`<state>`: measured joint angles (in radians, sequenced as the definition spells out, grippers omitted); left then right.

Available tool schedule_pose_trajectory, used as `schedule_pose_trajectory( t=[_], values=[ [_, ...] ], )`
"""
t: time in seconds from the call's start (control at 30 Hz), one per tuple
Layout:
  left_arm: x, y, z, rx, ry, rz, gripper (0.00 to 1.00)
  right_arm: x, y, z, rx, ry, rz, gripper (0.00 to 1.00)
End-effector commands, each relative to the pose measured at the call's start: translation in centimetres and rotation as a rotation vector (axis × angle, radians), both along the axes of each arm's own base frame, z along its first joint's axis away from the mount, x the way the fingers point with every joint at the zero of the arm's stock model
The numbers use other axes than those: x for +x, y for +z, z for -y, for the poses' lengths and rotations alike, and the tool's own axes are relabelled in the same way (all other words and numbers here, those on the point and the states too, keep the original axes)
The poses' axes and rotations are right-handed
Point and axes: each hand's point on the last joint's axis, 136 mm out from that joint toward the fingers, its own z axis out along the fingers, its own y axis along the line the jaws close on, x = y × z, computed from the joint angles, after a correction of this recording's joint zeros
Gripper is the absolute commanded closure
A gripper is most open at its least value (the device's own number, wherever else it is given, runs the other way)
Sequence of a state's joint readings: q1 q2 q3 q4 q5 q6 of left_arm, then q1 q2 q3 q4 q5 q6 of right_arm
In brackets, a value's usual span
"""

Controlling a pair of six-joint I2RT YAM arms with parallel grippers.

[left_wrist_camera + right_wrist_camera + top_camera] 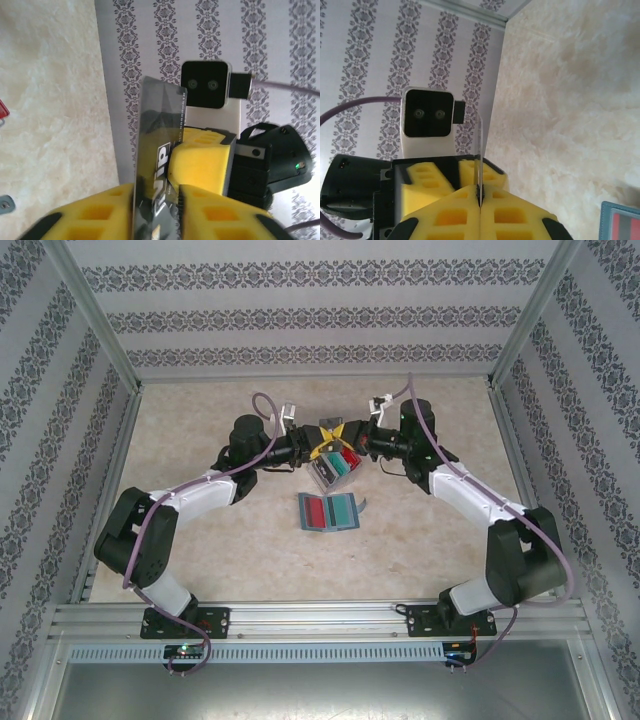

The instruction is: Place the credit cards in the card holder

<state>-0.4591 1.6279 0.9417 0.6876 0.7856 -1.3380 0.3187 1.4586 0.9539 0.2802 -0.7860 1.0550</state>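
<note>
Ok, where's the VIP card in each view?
Top external: VIP card just above centre, between left end effector and right end effector.
Left wrist: centre, face showing, between its jaws.
Right wrist: edge-on, lower centre, pinched shut.
Shared landmark: beige table meeting patterned wallpaper.

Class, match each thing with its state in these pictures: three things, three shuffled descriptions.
Things:
1. VIP card
2. card holder
3. clear box

States:
A. lies open on the table
B. see-through, red and teal inside
C. clamped in the right pincer

Pairs: 1-C, 2-A, 3-B.
</note>
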Motion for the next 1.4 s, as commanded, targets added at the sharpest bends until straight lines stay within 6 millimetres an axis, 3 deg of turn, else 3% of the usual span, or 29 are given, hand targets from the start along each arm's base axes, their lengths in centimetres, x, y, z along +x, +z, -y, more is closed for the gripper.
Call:
schedule_pose_trajectory(
  t=[0.0,0.17,0.23,0.37,0.47,0.63,0.73,0.87,1.0,1.37],
  values=[
    [-1.0,0.7,0.2,0.026,-0.019,0.038,0.58,0.2,-0.6,2.2,-0.033,-0.081,0.014,1.00],
    [-1.7,-1.5,-0.5,0.103,-0.005,0.001,0.50,-0.8,-1.7,3.8,-0.072,-0.105,0.008,1.00],
    [-2.3,-3.6,-1.0,0.203,-0.008,-0.048,0.50,-1.5,-2.9,4.5,-0.138,-0.114,-0.001,1.00],
    [-4.3,-8.0,-3.4,0.459,0.033,-0.116,0.48,-3.9,-7.8,6.5,-0.493,-0.117,-0.037,1.00],
    [-7.1,-11.7,-5.8,0.735,0.006,-0.178,0.47,-6.3,-11.4,6.9,-0.749,-0.036,-0.049,1.00],
    [-9.4,-14.5,-7.3,0.837,-0.005,-0.233,0.43,-8.3,-15.5,5.9,-0.825,0.037,-0.068,1.00],
    [-10.0,-15.6,-7.7,0.862,0.004,-0.246,0.42,-8.2,-16.9,6.0,-0.830,0.032,-0.071,1.00],
    [-10.1,-16.6,-6.8,0.849,-0.048,-0.253,0.44,-8.3,-18.1,6.0,-0.836,0.041,-0.081,1.00],
    [-9.8,-17.5,-6.2,0.841,-0.069,-0.264,0.52,-8.1,-18.4,5.3,-0.798,0.052,-0.072,1.00],
    [-9.9,-18.9,-5.6,0.859,-0.113,-0.283,0.60,-7.8,-20.3,4.3,-0.785,0.089,-0.105,1.00]
  ],
)
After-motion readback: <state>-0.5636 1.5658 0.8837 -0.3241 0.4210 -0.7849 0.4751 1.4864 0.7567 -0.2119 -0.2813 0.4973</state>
